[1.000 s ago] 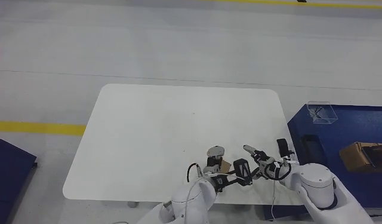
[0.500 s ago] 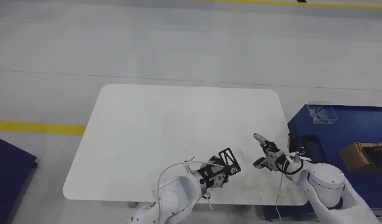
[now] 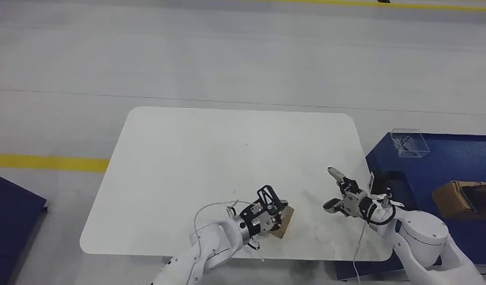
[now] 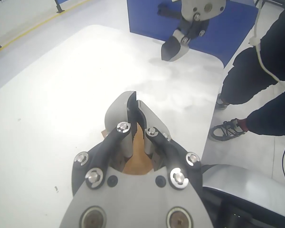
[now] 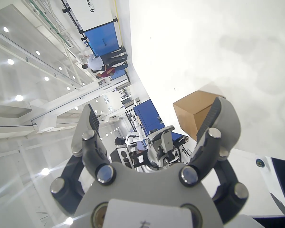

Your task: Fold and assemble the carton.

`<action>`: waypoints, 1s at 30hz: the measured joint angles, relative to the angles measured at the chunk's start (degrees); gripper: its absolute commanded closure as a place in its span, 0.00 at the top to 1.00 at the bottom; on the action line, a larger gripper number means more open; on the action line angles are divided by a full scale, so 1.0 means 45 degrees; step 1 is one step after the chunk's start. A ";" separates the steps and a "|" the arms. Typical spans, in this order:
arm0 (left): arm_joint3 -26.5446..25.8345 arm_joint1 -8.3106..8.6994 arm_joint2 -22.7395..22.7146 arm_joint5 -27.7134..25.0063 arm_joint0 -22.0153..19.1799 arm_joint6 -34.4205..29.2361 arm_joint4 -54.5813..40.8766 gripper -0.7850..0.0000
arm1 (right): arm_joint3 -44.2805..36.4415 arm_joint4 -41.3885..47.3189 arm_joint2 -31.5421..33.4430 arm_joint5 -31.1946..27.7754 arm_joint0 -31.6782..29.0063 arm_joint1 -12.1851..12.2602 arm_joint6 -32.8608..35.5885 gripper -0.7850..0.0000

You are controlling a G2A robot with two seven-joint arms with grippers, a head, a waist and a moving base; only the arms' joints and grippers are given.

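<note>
Left gripper (image 4: 135,98) closed at the small brown cardboard carton (image 3: 283,223), carton sitting on the white rounded table (image 3: 228,148) near its robot-side edge, right gripper (image 3: 329,188) hanging wide open, apart from it.

Carton (image 3: 283,223) sits on the table (image 3: 190,171), close to the robot-side edge & a bit right of centre. Left gripper (image 3: 266,200) is right on it at its left end, w/ nothing pinched btwn the fingers (image 4: 116,112). Right gripper (image 3: 336,189) is off to the carton's right, well apart from it, over the table's near right corner. Just beside the table's right edge there's a cabinet (image 3: 425,171). Small tub (image 3: 408,142) sits at its far end. Another box (image 3: 459,197) is nearer the robot and further right, on or in the cabinet, can't tell tbh.
</note>
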 measured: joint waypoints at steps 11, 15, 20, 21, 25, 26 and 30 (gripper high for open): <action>-0.0409 -0.0020 0.0119 0.0508 0.0040 -0.0219 0.0080 0.00 | 0.0000 0.0000 0.0000 0.0000 0.0000 0.0000 0.0000 1.00; -0.0474 0.0037 0.0183 0.0386 0.0231 -0.0673 0.0329 0.00 | 0.0000 0.0000 0.0000 0.0000 0.0000 0.0000 0.0000 1.00; -0.0098 -0.0077 0.0382 0.0589 -0.0094 -0.1196 -0.0030 0.00 | 0.0000 0.0000 0.0000 0.0000 0.0000 0.0000 0.0000 1.00; -0.0255 -0.0081 0.0393 0.0720 -0.0070 -0.0901 0.0033 0.00 | 0.0000 0.0000 0.0000 0.0000 0.0000 0.0000 0.0000 1.00; -0.0699 -0.0007 0.0357 0.0854 0.0239 -0.0209 0.0466 0.00 | 0.0000 0.0000 0.0000 0.0000 0.0000 0.0000 0.0000 1.00; -0.0649 0.0006 0.0355 0.0814 0.0258 -0.0339 0.0518 0.00 | 0.0000 0.0000 0.0000 0.0000 0.0000 0.0000 0.0000 1.00; -0.0086 -0.0072 0.0462 0.0852 -0.0017 -0.1338 0.0214 0.00 | 0.0000 0.0000 0.0000 0.0000 0.0000 0.0000 0.0000 1.00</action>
